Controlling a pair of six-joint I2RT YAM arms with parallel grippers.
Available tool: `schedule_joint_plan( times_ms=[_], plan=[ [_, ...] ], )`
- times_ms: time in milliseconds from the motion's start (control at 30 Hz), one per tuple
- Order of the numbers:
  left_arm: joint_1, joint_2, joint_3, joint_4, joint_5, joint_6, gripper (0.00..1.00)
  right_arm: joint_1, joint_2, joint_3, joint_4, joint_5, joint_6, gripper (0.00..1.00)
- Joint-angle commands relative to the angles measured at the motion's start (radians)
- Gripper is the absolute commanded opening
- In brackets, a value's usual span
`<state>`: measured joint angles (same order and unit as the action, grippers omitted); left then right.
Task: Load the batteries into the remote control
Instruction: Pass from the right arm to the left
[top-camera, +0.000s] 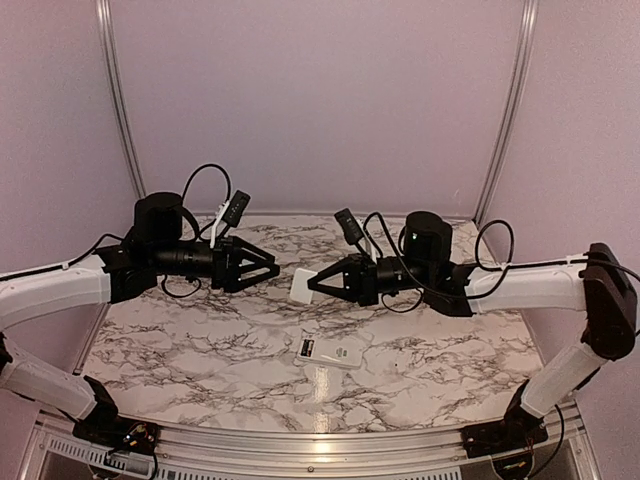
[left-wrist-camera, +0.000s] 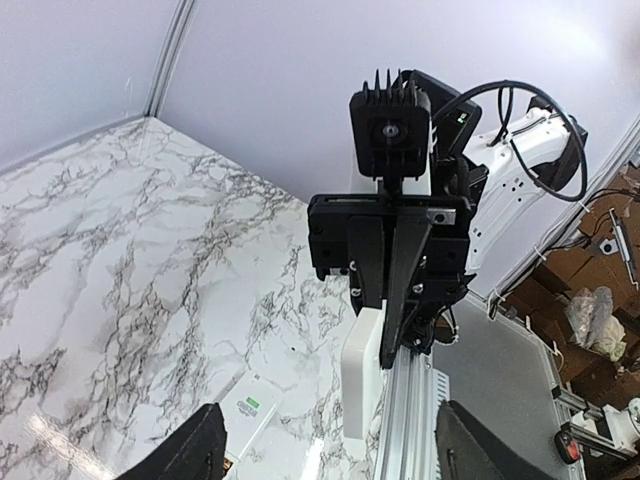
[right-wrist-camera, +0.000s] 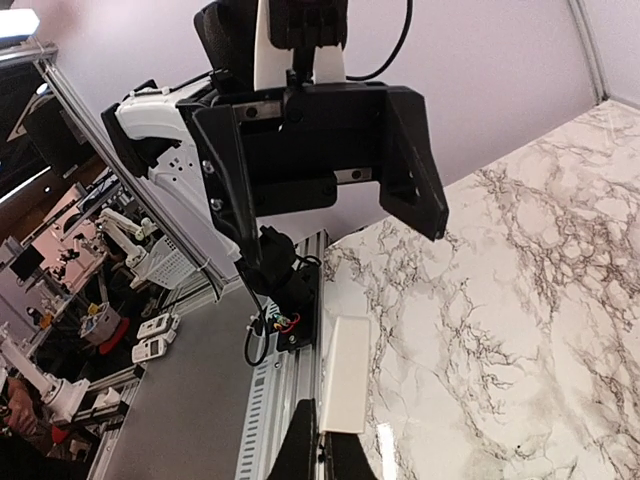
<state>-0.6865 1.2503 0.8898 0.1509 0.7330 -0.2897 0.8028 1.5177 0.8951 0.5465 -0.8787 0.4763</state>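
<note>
I am looking down on a grey-veined marble table (top-camera: 180, 350) with two black-tipped robot arms reaching in from either side, their tools facing each other above the middle of the surface.

The left gripper (top-camera: 272, 272) has its jaws spread wide with nothing between them. From its own wrist camera, I see its two dark fingers (left-wrist-camera: 195, 450) far apart at the bottom of the frame.

The right gripper (top-camera: 312, 287) is closed tight on one end of a white flat piece (top-camera: 300, 285), a thin plain rectangle held up off the table. Its free end points towards the left gripper. In the right wrist view, the piece (right-wrist-camera: 345, 385) sticks out past the pinched fingertips. The open left tool sits beyond it, close but not touching.

The remote control (top-camera: 330, 353) lies flat on the marble, below and slightly right of the held piece, nearer the arm bases. Neither tool touches it. Its open battery end points left. From the left wrist camera, I see it lying just behind the left finger.
</note>
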Motion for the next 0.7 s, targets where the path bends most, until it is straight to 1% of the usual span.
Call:
schedule_joint_plan(
  times_ms=[0,133,233,367,467,667],
  plan=[
    [-0.002,0.060,-0.088,0.034,0.020,-0.067,0.68,-0.004,0.069,-0.050,0.147,0.019,0.154,0.00],
    [-0.015,0.076,-0.121,0.076,0.035,-0.082,0.60,-0.003,0.108,-0.070,0.214,0.008,0.221,0.00],
    [-0.037,0.111,-0.115,0.072,0.039,-0.077,0.57,-0.004,0.127,-0.074,0.235,0.007,0.242,0.00],
    [-0.045,0.167,-0.106,0.092,0.044,-0.103,0.48,-0.004,0.153,-0.077,0.263,0.001,0.264,0.00],
    [-0.047,0.185,-0.096,0.106,0.044,-0.111,0.43,-0.002,0.163,-0.083,0.285,-0.006,0.279,0.00],
    [-0.061,0.206,-0.089,0.149,0.070,-0.125,0.37,-0.002,0.175,-0.082,0.275,-0.008,0.280,0.00]
  ],
)
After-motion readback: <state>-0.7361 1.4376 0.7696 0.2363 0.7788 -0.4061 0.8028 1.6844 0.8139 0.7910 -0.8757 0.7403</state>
